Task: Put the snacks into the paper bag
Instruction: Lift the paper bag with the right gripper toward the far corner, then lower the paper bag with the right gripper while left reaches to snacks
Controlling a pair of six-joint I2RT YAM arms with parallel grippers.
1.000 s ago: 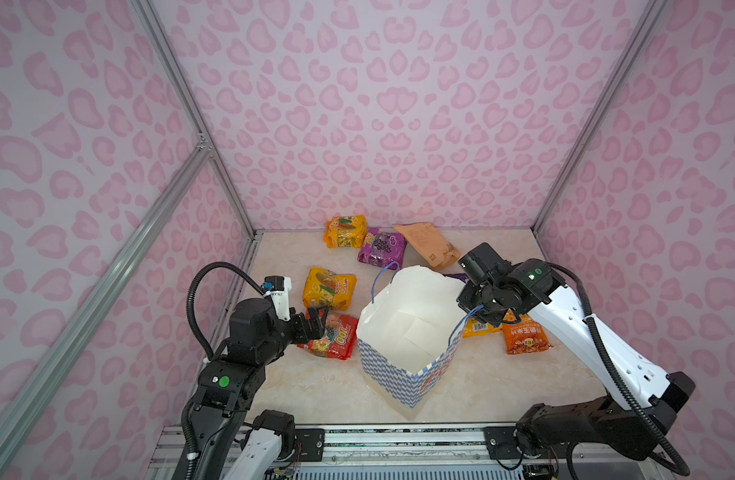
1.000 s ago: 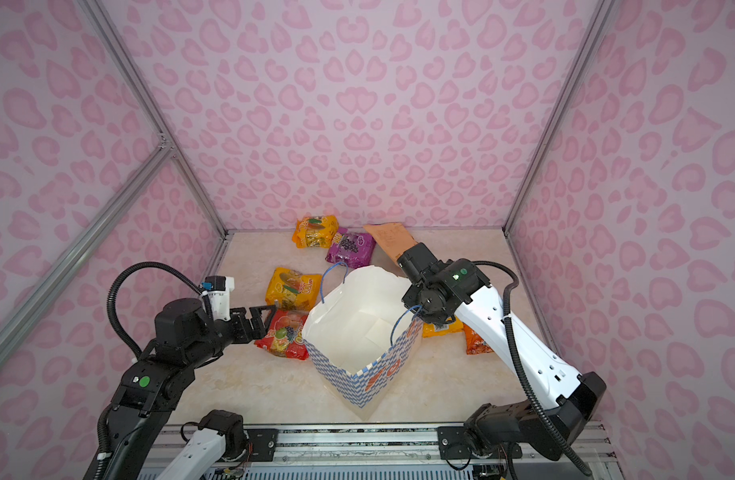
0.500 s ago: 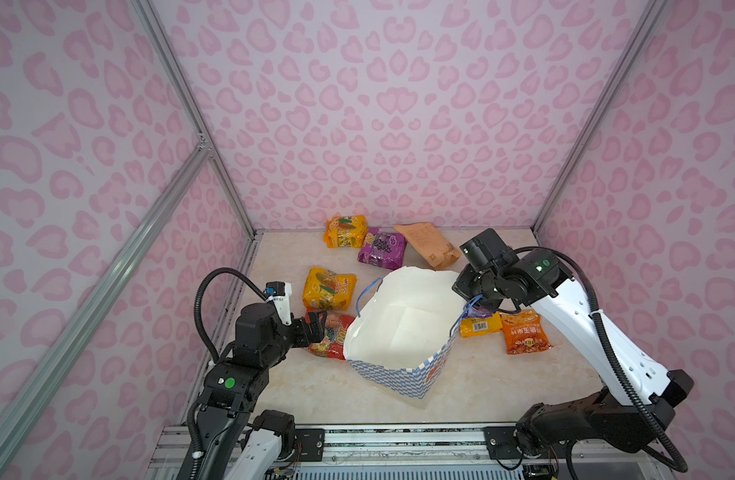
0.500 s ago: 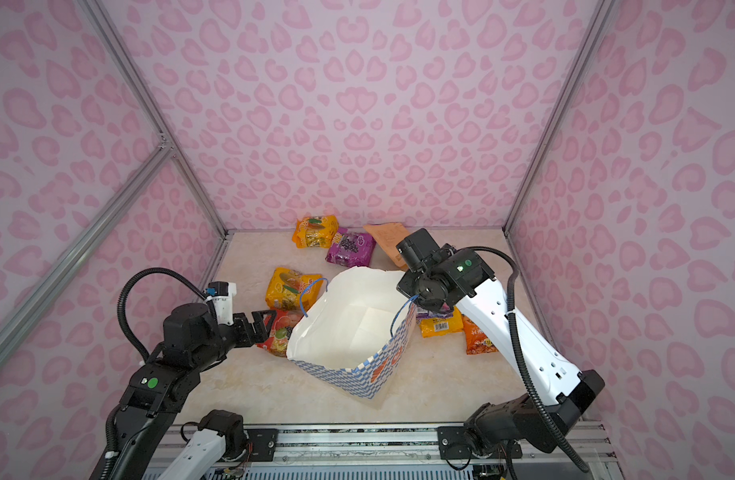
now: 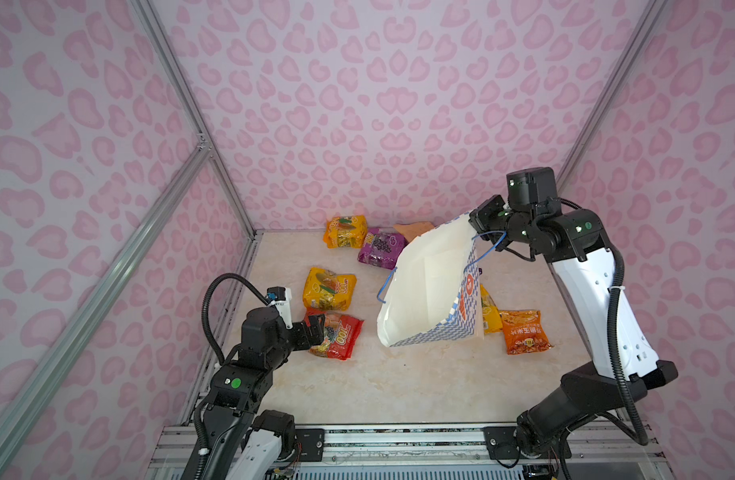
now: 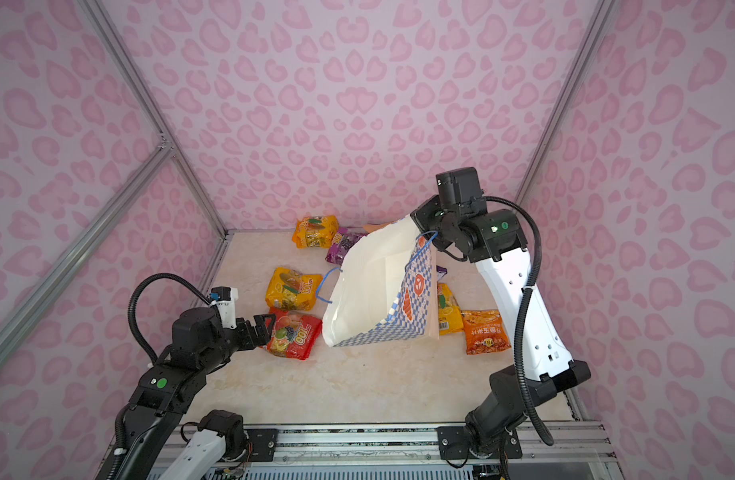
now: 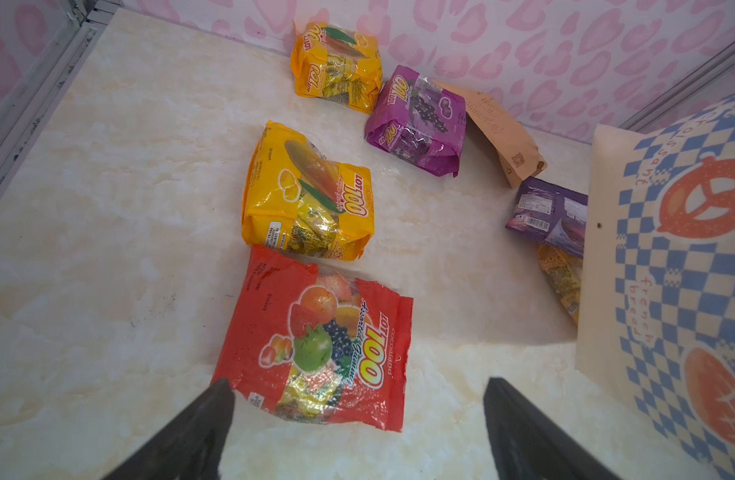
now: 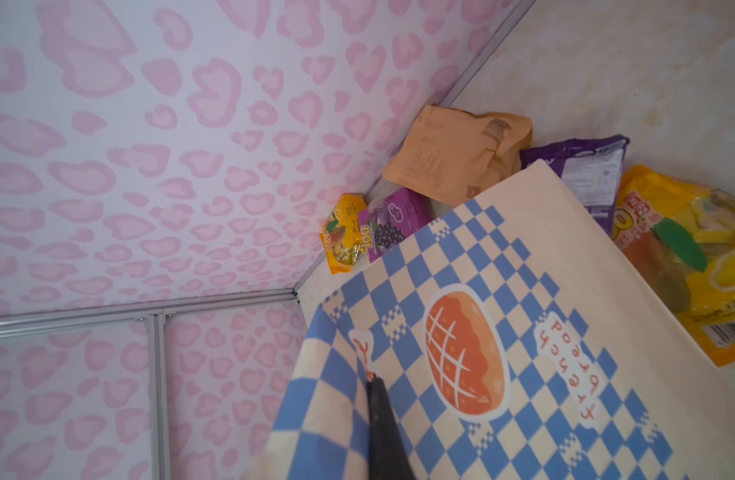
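Tilting the bag (image 5: pixel 426 286) mouth leftward, the right pincer (image 5: pixel 476 221) grips its rim; lower the wide left pincer (image 5: pixel 315 332) astride the red packet (image 5: pixel 343 338) before closing firmly.

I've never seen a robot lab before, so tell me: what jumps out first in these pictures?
The big blue-checkered paper bag in the middle, tipped at a slant with its white inside showing, pinched at its top edge by the right gripper. Next, bright snack packets lie scattered on the pale table, and the left gripper hangs open right at the red packet. All around stand walls with pink heart-like blotches.
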